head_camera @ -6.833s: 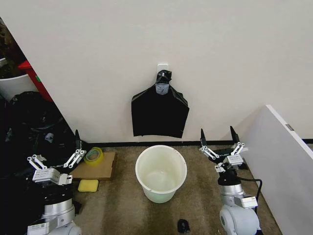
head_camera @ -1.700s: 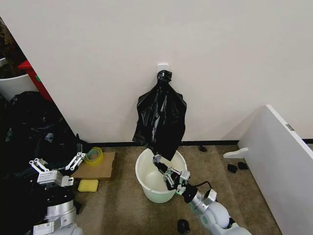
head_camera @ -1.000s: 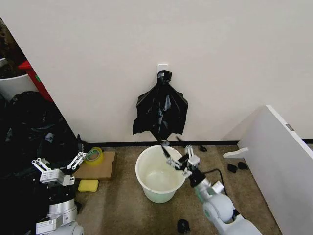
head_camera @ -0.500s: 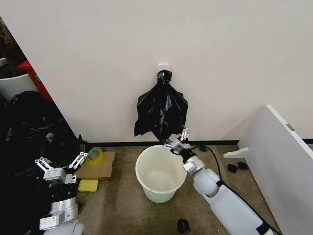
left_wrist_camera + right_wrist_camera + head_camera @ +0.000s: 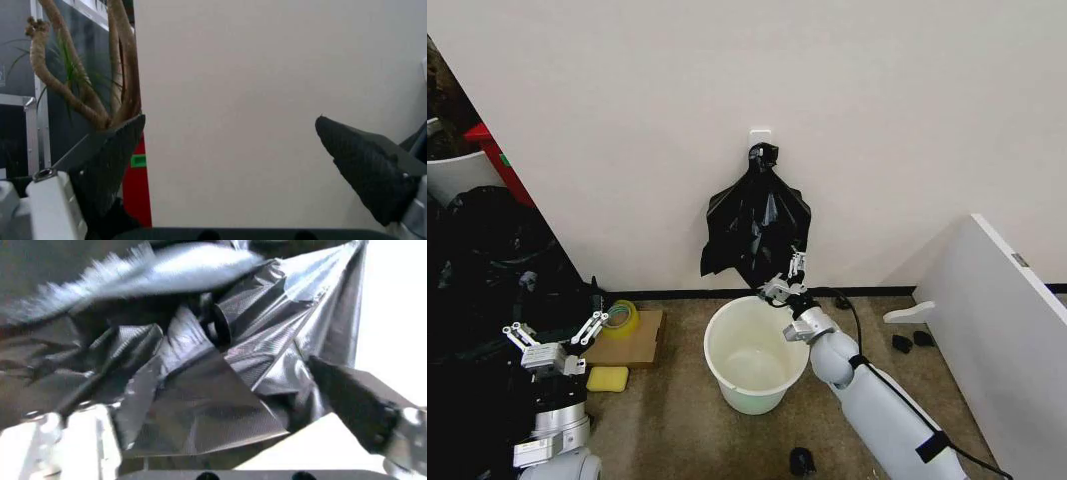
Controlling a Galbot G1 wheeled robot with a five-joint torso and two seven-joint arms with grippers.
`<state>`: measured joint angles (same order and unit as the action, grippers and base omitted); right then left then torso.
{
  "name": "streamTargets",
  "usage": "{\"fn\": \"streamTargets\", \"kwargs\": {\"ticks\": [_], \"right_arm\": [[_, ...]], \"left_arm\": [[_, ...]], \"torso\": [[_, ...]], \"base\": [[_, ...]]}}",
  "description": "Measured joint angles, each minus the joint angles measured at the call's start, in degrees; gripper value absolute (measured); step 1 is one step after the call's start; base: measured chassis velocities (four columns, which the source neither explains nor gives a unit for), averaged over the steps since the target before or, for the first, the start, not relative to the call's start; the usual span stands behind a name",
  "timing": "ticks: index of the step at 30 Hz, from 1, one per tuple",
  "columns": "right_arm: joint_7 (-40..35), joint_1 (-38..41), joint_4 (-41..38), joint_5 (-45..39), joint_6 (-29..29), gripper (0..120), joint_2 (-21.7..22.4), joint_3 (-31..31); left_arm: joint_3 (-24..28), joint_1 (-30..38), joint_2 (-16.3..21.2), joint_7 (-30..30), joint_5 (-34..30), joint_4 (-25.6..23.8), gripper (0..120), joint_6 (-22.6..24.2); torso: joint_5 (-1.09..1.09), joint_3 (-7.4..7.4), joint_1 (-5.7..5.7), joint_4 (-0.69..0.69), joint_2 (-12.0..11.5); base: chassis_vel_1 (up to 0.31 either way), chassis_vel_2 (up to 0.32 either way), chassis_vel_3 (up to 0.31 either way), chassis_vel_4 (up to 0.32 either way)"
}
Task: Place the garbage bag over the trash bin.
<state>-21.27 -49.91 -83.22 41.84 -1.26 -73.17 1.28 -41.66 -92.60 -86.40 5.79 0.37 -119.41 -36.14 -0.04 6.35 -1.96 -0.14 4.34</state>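
Zero bagging done so far: I've got my right end effector (image 5: 785,277) spread open at the garbage bag (image 5: 757,225) hanging on the wall hook, trash bin (image 5: 756,352) bare below, left end effector (image 5: 555,338) open and idle.

Crinkled, glossy black plastic of the garbage bag (image 5: 200,390) spreads across the right wrist view, its folds fanning out in sharp creases toward a pale wall (image 5: 393,315) on one side. The right gripper (image 5: 220,440) sits close against the plastic with its fingers spread wide: one pale finger (image 5: 80,440) and one dark textured pad (image 5: 353,405) frame the bag's lower folds.
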Motion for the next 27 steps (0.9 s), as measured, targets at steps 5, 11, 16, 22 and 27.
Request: {"fn": "streamTargets", "kwargs": {"ticks": [5, 11, 16, 22, 27], "right_arm": [[-1.13, -1.16, -0.97, 0.98, -2.42, 61, -0.28, -0.38], [-1.26, -3.46, -2.88, -0.19, -2.45, 37, 0.18, -1.33], [-1.24, -4.77, -3.43, -2.08, -2.7, 20, 0.87, -1.98], [-0.65, -5.73, -4.2, -6.4, -1.73, 0, 1.82, -2.69], [1.93, -6.39, -5.83, -15.31, 2.8, 0, 2.78, -2.75]], "left_arm": [[0.07, -0.18, -0.01, 0.03, 0.2, 0.01, 100, -0.1], [0.17, -0.18, 0.04, 0.07, 0.26, 0.0, 100, -0.18], [0.31, -0.15, 0.15, 0.08, 0.28, -0.03, 100, -0.19], [0.33, -0.06, 0.48, 0.11, 0.17, -0.1, 100, -0.21], [0.1, 0.51, 1.05, 0.14, -0.76, -0.1, 100, -0.19]], "torso": [[0.0, 0.0, 0.0, 0.0, 0.0], [0.0, 0.0, 0.0, 0.0, 0.0], [0.0, 0.0, 0.0, 0.0, 0.0], [0.0, 0.0, 0.0, 0.0, 0.0], [0.0, 0.0, 0.0, 0.0, 0.0]], "base": [[0.0, 0.0, 0.0, 0.0], [0.0, 0.0, 0.0, 0.0], [0.0, 0.0, 0.0, 0.0], [0.0, 0.0, 0.0, 0.0], [0.0, 0.0, 0.0, 0.0]]}}
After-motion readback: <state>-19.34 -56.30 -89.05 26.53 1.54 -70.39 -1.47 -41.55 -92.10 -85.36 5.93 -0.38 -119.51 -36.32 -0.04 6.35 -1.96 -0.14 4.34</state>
